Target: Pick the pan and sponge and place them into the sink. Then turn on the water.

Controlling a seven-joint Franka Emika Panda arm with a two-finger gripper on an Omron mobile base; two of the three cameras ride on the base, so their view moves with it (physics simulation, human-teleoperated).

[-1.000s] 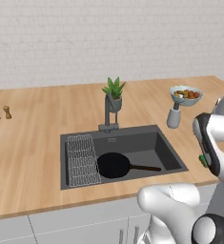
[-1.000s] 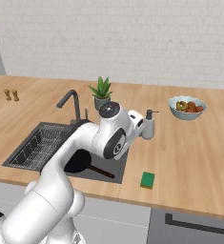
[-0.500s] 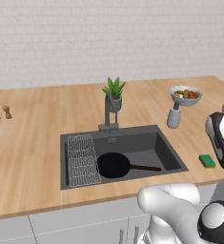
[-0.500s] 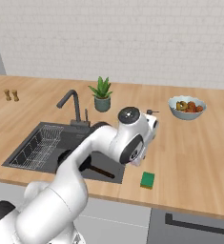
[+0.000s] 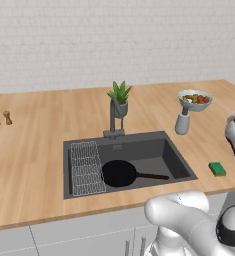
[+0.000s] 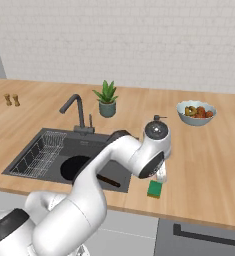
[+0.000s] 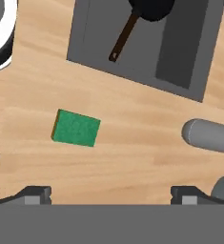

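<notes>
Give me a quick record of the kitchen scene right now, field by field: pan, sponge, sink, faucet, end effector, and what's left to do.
pan: lying in the sink, black pan beside the wire rack, handle pointing away from the rack
sponge: green sponge flat on the wooden counter, outside the sink
faucet: faucet shows no water stream
end effector: end effector open, above the counter near the sponge, holding nothing
left to do: sponge into sink, then water on

Wooden counter [image 5: 39, 145] carries sponge [image 5: 217, 168], plant [image 5: 120, 97], fruit bowl [image 5: 194, 99]
</notes>
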